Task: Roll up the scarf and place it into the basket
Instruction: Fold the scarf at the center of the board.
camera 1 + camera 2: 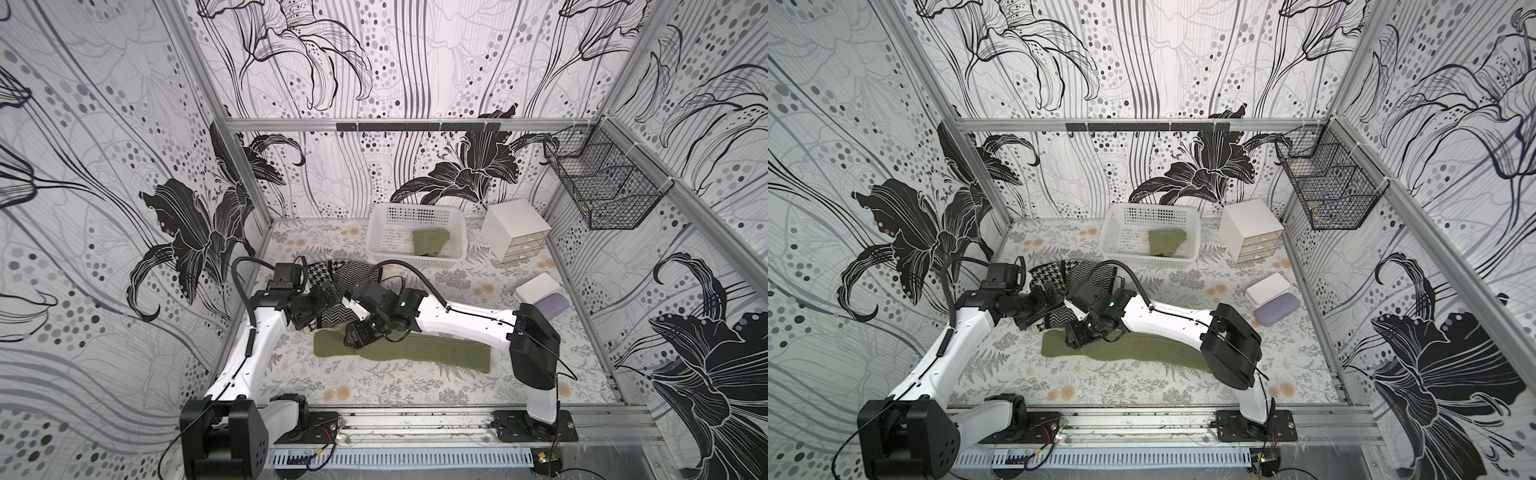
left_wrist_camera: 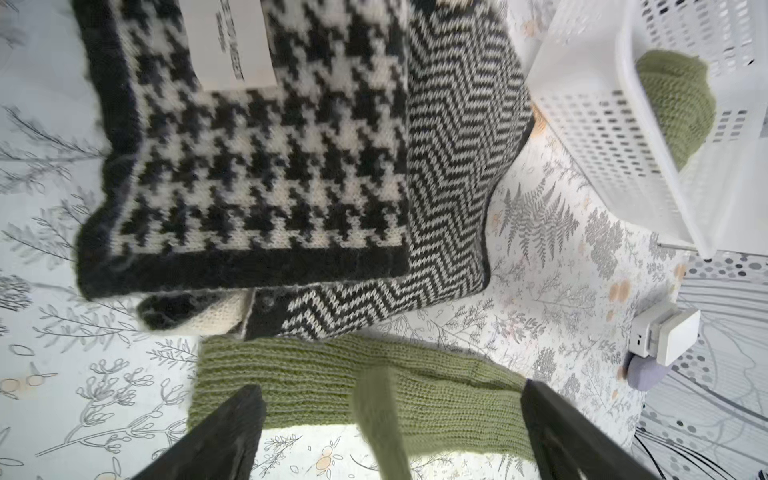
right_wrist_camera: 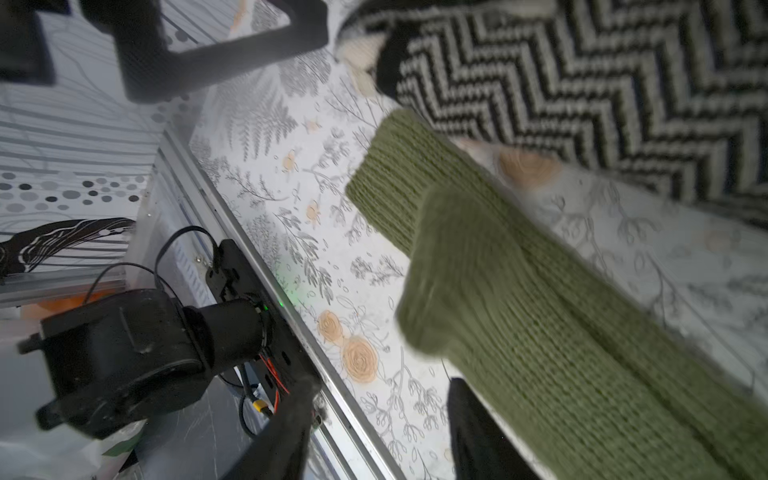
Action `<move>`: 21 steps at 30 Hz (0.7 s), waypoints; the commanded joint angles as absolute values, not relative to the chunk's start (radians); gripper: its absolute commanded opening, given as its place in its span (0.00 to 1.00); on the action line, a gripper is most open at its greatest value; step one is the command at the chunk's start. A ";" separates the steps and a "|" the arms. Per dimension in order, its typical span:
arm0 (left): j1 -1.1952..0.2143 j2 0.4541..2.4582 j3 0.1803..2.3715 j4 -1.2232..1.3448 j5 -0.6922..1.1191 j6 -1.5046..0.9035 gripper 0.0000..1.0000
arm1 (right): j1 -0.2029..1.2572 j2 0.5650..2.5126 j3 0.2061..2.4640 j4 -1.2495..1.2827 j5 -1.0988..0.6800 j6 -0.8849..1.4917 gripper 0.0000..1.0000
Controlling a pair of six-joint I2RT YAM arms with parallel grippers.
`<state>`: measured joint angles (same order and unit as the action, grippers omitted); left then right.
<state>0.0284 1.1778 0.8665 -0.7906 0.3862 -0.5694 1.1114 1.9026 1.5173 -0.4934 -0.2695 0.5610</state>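
Label (image 2: 230, 41) on the black-and-white scarf (image 2: 257, 166) carries print too blurred to read. Left gripper (image 2: 388, 392) hangs spread wide over the green scarf (image 1: 415, 351), which lies flat on the table (image 1: 374, 382) with one end folded over. Right gripper (image 3: 382, 432) is spread too, pinching nothing. Farther back, the basket (image 1: 415, 259) holds a green roll (image 1: 430, 241).

Matt knitted scarf (image 1: 436, 351), plastic basket (image 1: 415, 261)

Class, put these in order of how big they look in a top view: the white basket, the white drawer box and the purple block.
1. white basket
2. drawer box
3. purple block, clearly the smallest
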 commanded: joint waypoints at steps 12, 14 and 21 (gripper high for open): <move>-0.196 1.297 0.767 -0.733 0.323 -0.730 0.97 | 0.836 1.213 0.829 -0.647 0.015 0.690 0.58; -0.215 1.289 0.736 -0.725 0.296 -0.768 0.85 | 0.786 1.134 0.789 -0.689 0.026 0.673 0.59; -0.218 1.305 0.718 -0.756 0.190 -0.785 0.68 | 0.691 1.049 0.699 -0.717 0.000 0.645 0.58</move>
<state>-0.2173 1.2942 0.7181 -0.7536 0.2653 -0.7624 0.7059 1.0527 0.7280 -0.6830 -0.0055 0.6647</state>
